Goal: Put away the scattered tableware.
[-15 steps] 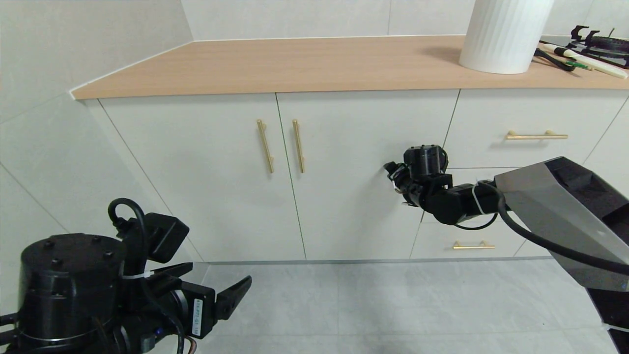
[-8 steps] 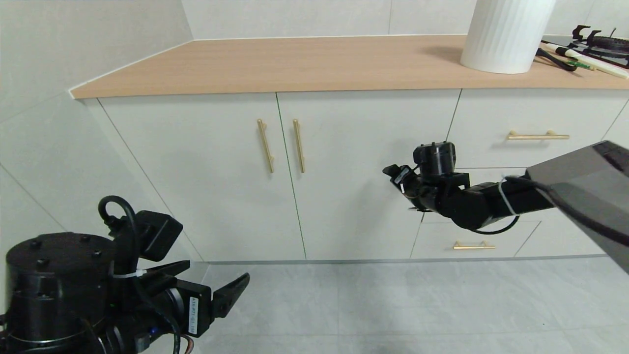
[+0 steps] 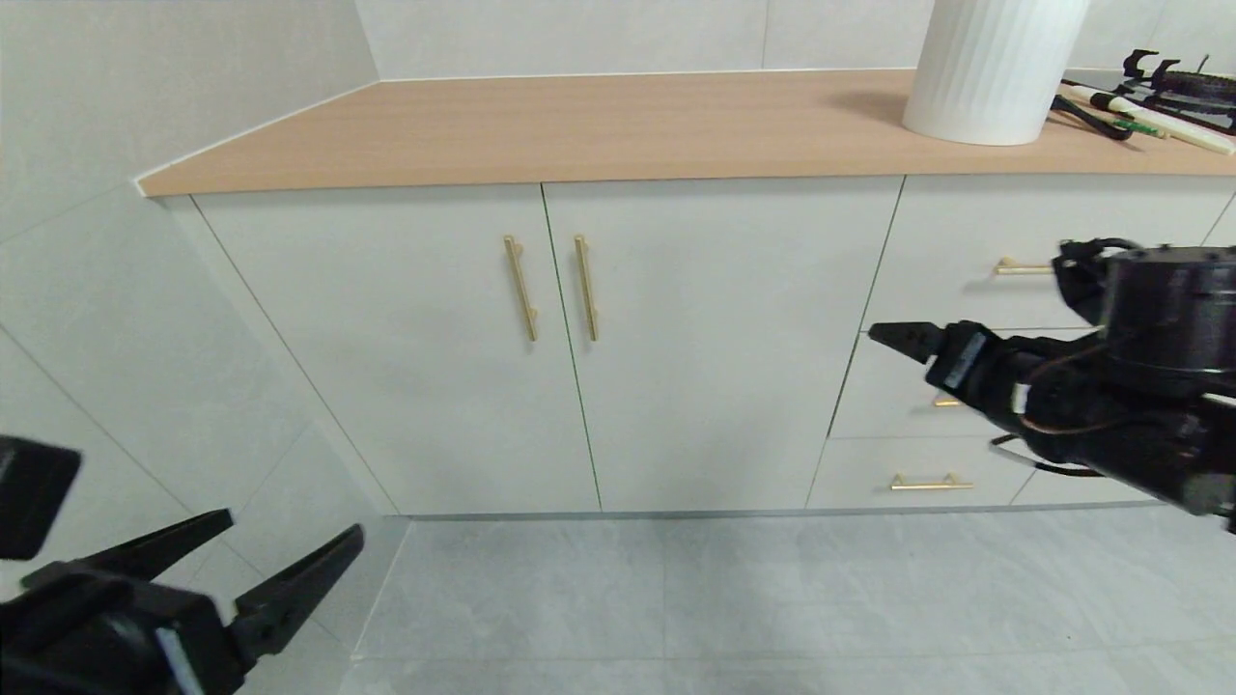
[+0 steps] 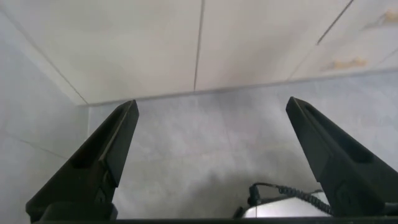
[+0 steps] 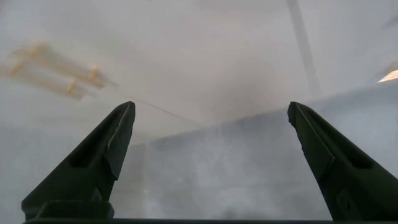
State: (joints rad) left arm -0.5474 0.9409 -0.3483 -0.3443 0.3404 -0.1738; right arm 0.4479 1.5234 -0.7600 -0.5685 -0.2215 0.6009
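Several utensils (image 3: 1149, 111) lie scattered at the far right of the wooden counter (image 3: 579, 125), beside a tall white ribbed container (image 3: 995, 72). My left gripper (image 3: 294, 522) hangs low at the left over the floor, open and holding nothing; the left wrist view shows the same gripper (image 4: 211, 104) above grey floor tiles. My right gripper (image 3: 884, 335) is at the right, in front of the drawers and well below the counter. In the right wrist view that gripper (image 5: 210, 106) is open and holds nothing.
White cabinet doors (image 3: 483, 347) with two upright gold handles (image 3: 555, 287) fill the middle. Drawers with gold handles (image 3: 930, 481) are at the right. A tiled wall (image 3: 97, 241) closes the left side. Grey floor (image 3: 724, 598) lies in front.
The right arm has drawn back to the right, from the cabinet door to the drawers. The left arm has shifted toward the lower left corner, its fingers still spread.
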